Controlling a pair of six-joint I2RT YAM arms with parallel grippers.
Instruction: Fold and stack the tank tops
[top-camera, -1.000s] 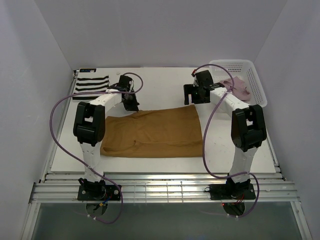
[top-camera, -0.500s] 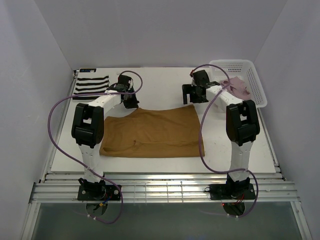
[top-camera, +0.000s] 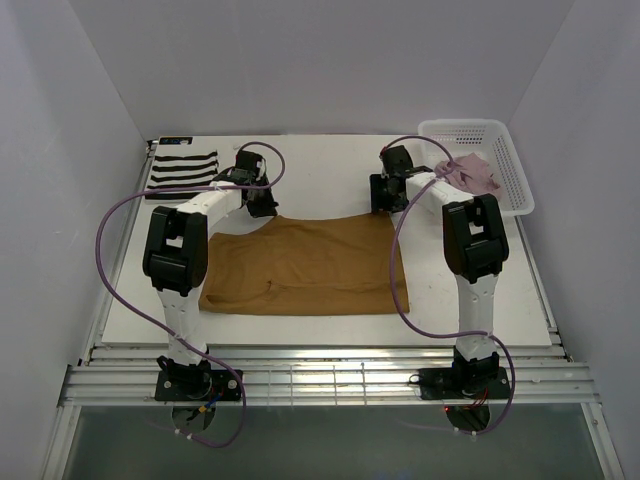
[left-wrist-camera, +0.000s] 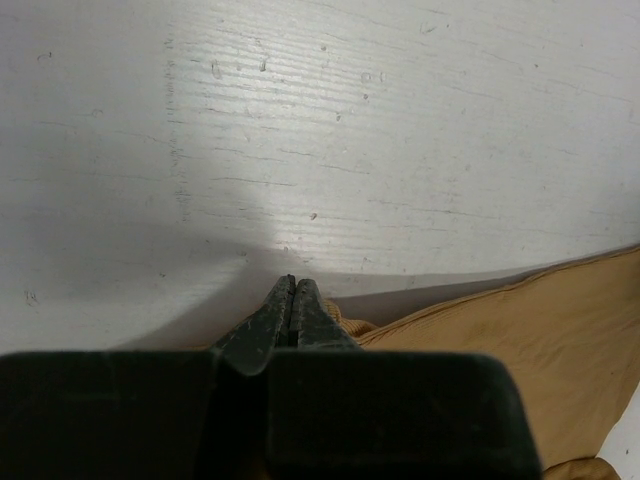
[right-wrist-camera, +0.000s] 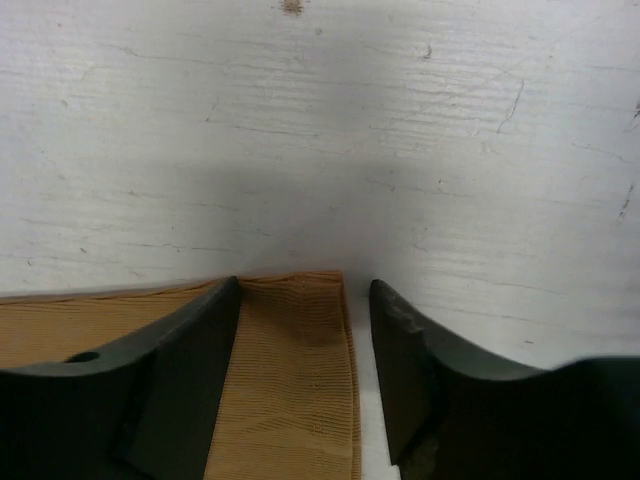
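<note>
Now left tool (left-wrist-camera: 291, 300) pinched shut on tan top (left-wrist-camera: 520, 340) corner; right tool (right-wrist-camera: 305, 290) open astride other corner.

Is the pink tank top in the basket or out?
In. The pink tank top lies bunched inside the white mesh basket, toward its near side.

left arm (top-camera: 205, 207) and right arm (top-camera: 437, 190): white links, black joint housings, looping purple cables (top-camera: 98, 240), black pincer fingers (right-wrist-camera: 190, 350).

I see the tan-brown cloth tank top (top-camera: 310, 265) spread flat mid-table, the black-and-white striped top (top-camera: 183, 168) folded far-left, the pale pink top (top-camera: 472, 176) crumpled far-right.
</note>
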